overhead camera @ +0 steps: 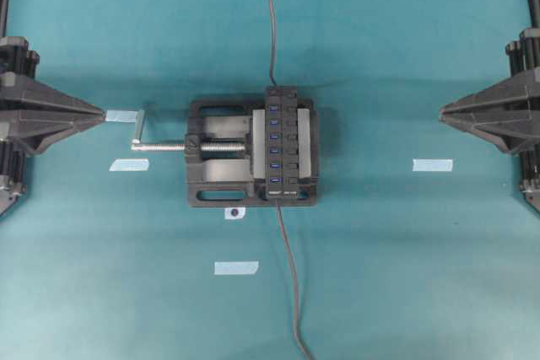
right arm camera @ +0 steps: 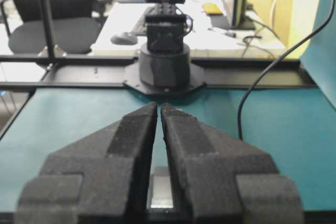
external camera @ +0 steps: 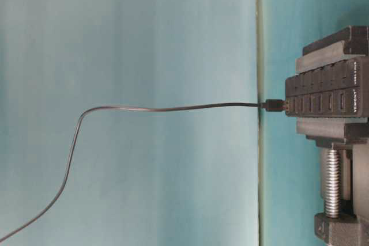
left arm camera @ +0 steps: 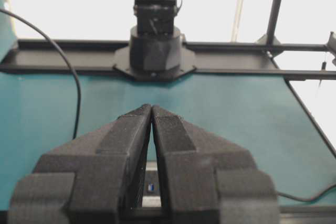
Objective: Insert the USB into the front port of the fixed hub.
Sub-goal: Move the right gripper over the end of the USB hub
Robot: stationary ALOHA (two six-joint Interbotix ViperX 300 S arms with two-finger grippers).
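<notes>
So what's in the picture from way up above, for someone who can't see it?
A long black USB hub with blue ports sits clamped in a black vise mid-table on a teal mat. Thin black cables leave both its ends; both robot arms wait at the side edges.

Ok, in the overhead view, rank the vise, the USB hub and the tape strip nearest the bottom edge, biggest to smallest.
1. vise: largest, its black body spreads well past the hub.
2. USB hub: long narrow bar.
3. tape strip: smallest.
</notes>
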